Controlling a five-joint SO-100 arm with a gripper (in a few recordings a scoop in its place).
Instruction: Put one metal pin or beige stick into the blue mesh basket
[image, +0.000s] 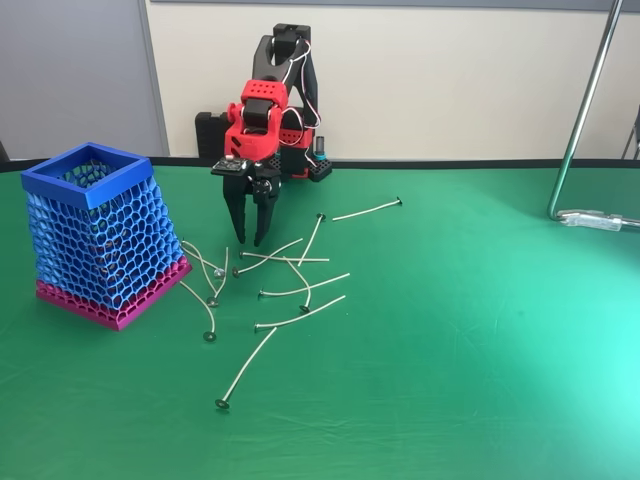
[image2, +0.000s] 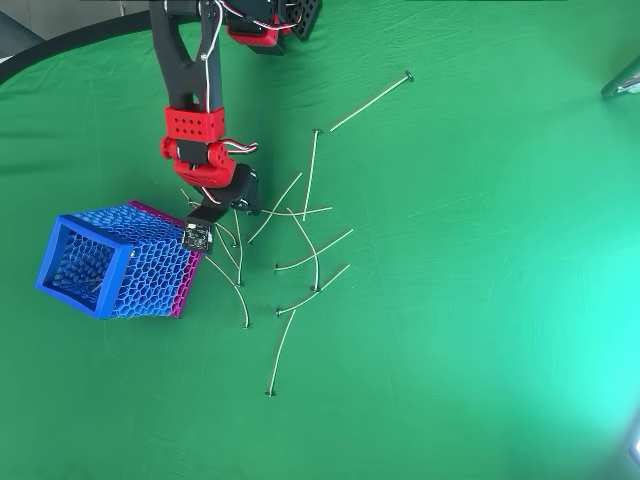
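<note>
The blue mesh basket (image: 92, 232) (image2: 112, 266) stands on the green table at the left, with a blue square rim and a pink base band. Several thin metal pins (image: 300, 287) (image2: 312, 250) lie scattered in a loose pile to its right, and one pin (image: 367, 210) (image2: 370, 100) lies apart further back. My gripper (image: 249, 240) (image2: 226, 204) points down over the near-basket edge of the pile. Its black fingers (image: 234, 215) are open, with nothing between them. It hangs just right of the basket in the fixed view.
The red and black arm base (image: 262, 135) stands at the table's back edge. A metal pole (image: 583, 110) with a clamp foot (image: 598, 218) rises at the right. A long pin (image: 245, 375) (image2: 281, 352) lies nearest the front. Green table stretches to the right and front.
</note>
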